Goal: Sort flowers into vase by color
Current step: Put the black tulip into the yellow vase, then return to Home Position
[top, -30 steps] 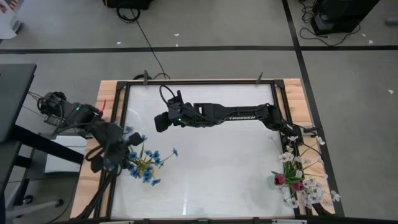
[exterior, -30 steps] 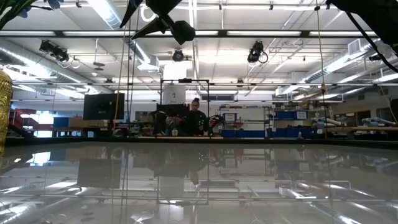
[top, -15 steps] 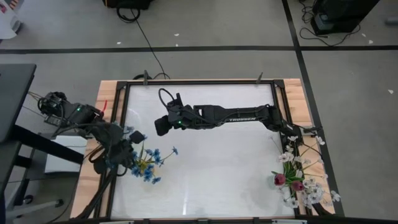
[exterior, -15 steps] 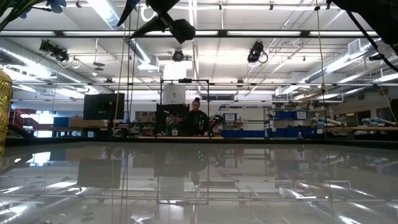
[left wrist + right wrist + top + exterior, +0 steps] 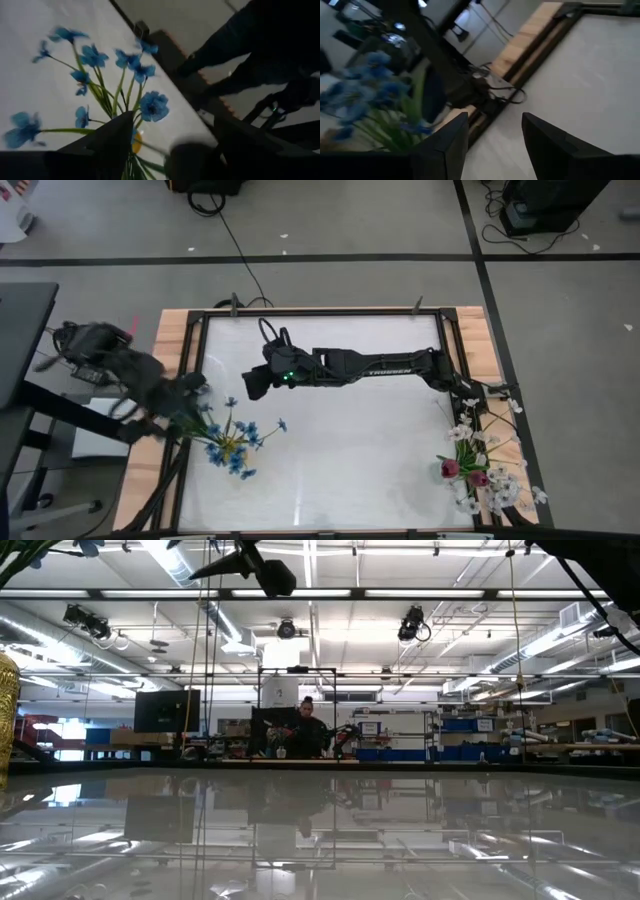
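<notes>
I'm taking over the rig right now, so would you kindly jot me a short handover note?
Left pincer: at the table's left edge, over the blue flowers; whether it grips the stems can't be told.
Right pincer: open, empty, arm stretched across mid-table toward the left side.
Blue flowers: bunched together at the left edge, blossoms fanned out.
White sprays and red buds: grouped at the right edge.
Done: blues and white/red sit in separate groups.
Left: only the gold vase under the blue flowers is clearly visible, so check how each bunch is seated and whether any sprig remains to be sorted.
</notes>
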